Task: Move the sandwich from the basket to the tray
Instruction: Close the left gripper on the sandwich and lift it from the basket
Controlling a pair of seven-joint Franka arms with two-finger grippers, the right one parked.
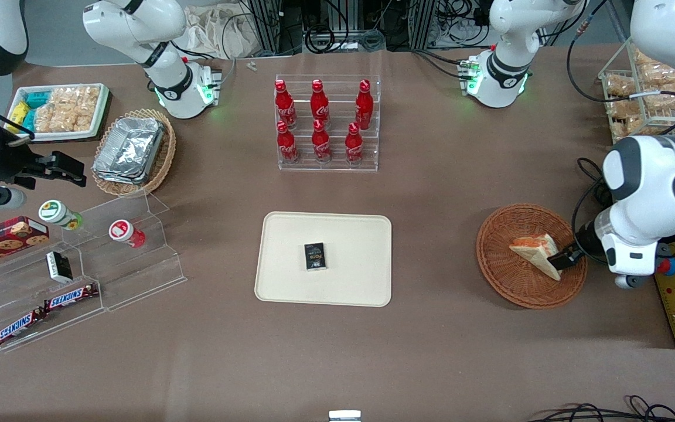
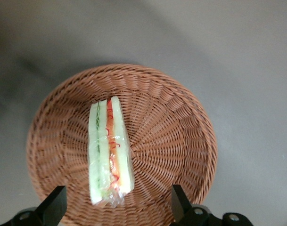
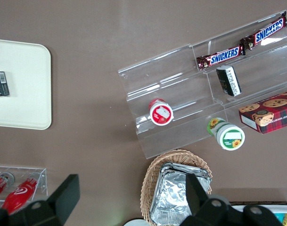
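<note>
The sandwich (image 1: 535, 250), a pale bread wedge with orange-pink and green filling in clear wrap, lies in the round reddish-brown wicker basket (image 1: 504, 272) toward the working arm's end of the table. My left gripper (image 1: 563, 259) hovers well above the basket beside the sandwich's end. In the left wrist view the sandwich (image 2: 109, 150) lies in the basket (image 2: 181, 141), and my gripper (image 2: 118, 203) is open with its fingers (image 2: 178, 201) wide on either side of the sandwich's end, not touching it. The cream tray (image 1: 290, 281) lies mid-table with a small black box (image 1: 315, 257) on it.
A clear rack of red cola bottles (image 1: 326, 120) stands farther from the front camera than the tray. Toward the parked arm's end stand a tan basket of foil containers (image 1: 132, 151), a white snack tray (image 1: 59, 109) and a clear stepped stand (image 1: 79, 281). A wire snack rack (image 1: 636, 88) is near the working arm.
</note>
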